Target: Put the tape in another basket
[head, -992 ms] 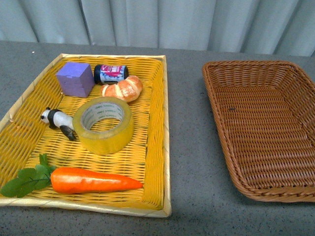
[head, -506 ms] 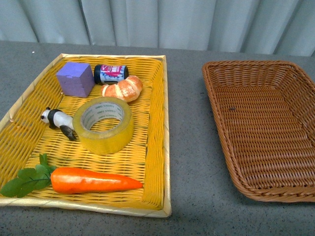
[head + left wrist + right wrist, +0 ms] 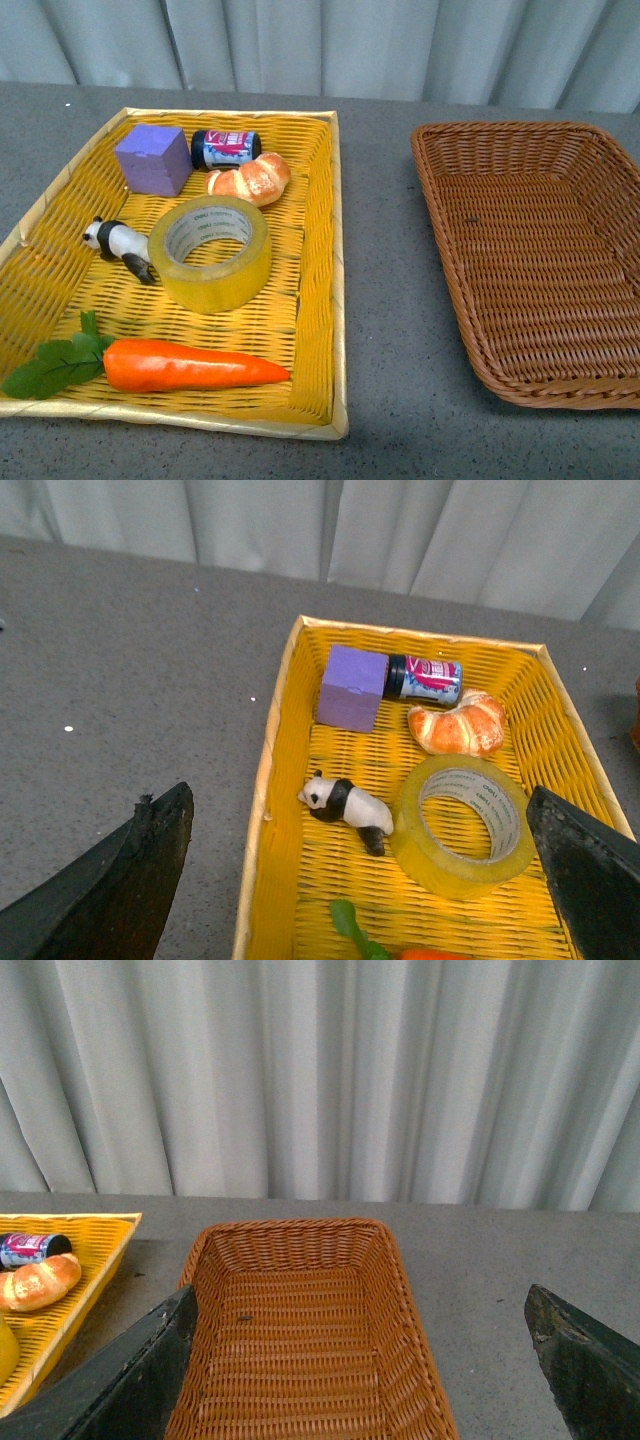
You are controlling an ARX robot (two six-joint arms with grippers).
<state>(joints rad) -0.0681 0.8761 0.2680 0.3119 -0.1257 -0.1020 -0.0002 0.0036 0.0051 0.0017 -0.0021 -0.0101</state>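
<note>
The tape (image 3: 210,254), a wide yellowish roll with a white printed core, lies flat in the middle of the bright yellow tray (image 3: 320,300). It also shows in the left wrist view (image 3: 463,825). The brown wicker basket (image 3: 455,240) stands to the right, with nothing but a small dark speck in it; it also shows in the right wrist view (image 3: 400,1290). Neither arm shows in the front view. My left gripper (image 3: 365,880) is open, held high short of the tray. My right gripper (image 3: 365,1370) is open, held high short of the basket.
In the yellow tray with the tape lie a purple cube (image 3: 152,159), a small can (image 3: 226,149), a croissant (image 3: 249,181), a toy panda (image 3: 120,247) touching the tape, and a carrot (image 3: 190,367). Grey tabletop (image 3: 385,300) separates tray and basket. A curtain hangs behind.
</note>
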